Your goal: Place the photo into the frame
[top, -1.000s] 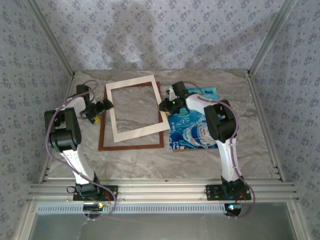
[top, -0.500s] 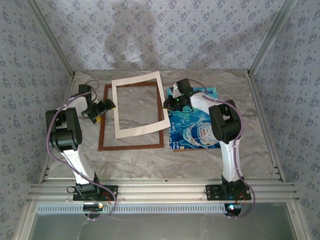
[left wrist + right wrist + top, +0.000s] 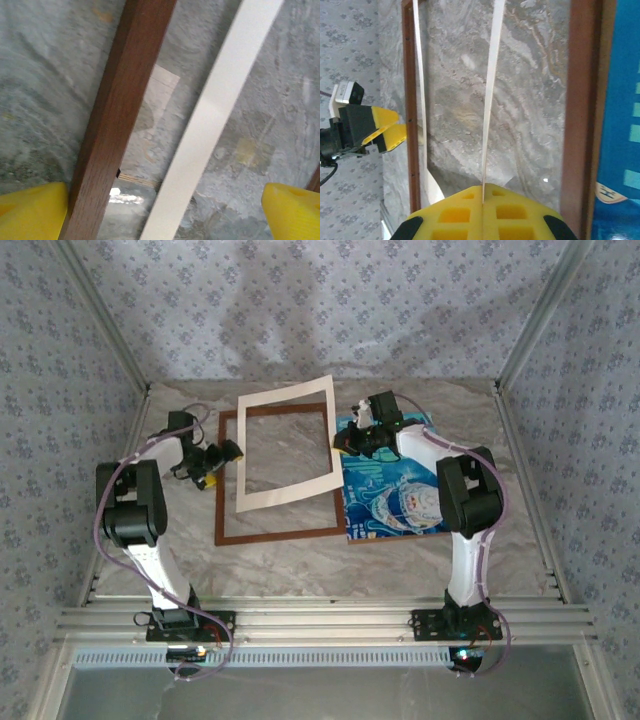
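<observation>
Broadly, the job looked barely begun. The bench (image 3: 450, 560), under its grey marbled cover, carried everything. The frame (image 3: 280, 537) lay flat left of centre with bare bench showing through its opening, so nothing had been seated in it.

Over it hung the cream mat (image 3: 285, 395), tilted, its right side raised and its left side low by the frame's left rail. The photo (image 3: 385, 500) lay face up on the bench just right of the frame, touching or slightly overlapping the right rail, with the right arm reaching across above it.

The right end effector (image 3: 352, 440) was clamped tight on the mat's thin right edge; in the wrist view its yellow pads met on that edge. The left end effector (image 3: 228, 453) stood fully spread and held nothing, its fingers on either side of the frame's left rail and the mat's left strip.

By my reckoning the mat was not in the way: it was to be seated in the frame itself before the photo was slid or lifted leftward into the frame. That whole transfer remained to be done.
</observation>
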